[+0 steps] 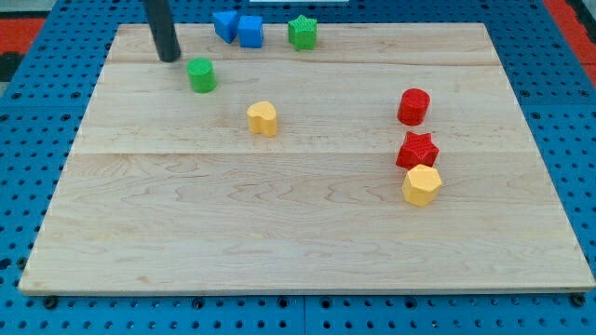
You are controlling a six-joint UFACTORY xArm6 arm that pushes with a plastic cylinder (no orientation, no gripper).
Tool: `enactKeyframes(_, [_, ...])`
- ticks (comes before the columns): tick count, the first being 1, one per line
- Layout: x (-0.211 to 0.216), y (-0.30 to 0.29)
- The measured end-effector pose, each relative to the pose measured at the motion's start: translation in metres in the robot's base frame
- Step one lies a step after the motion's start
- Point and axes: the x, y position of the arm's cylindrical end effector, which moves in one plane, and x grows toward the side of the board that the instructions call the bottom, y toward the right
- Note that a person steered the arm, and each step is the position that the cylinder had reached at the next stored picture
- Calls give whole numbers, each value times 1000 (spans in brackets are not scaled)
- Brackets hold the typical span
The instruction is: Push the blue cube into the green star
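Eight small coloured blocks sit on the pale wooden board [307, 233]. I carry no jaws, only my tip [169, 58], moving near the view's top left, just beside the green cylinder [201, 75]. The blue cube [250, 31] touches another blue block [225, 24] at the top edge, near but apart from the green star [302, 32].
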Motion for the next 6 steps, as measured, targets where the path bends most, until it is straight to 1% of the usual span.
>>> enactKeyframes(1, [-41,-9])
enactKeyframes(2, [-41,-9])
enactKeyframes(3, [-40,23])
enactKeyframes(4, [-33,89])
enactKeyframes(5, [16,169])
enactKeyframes(6, [68,200])
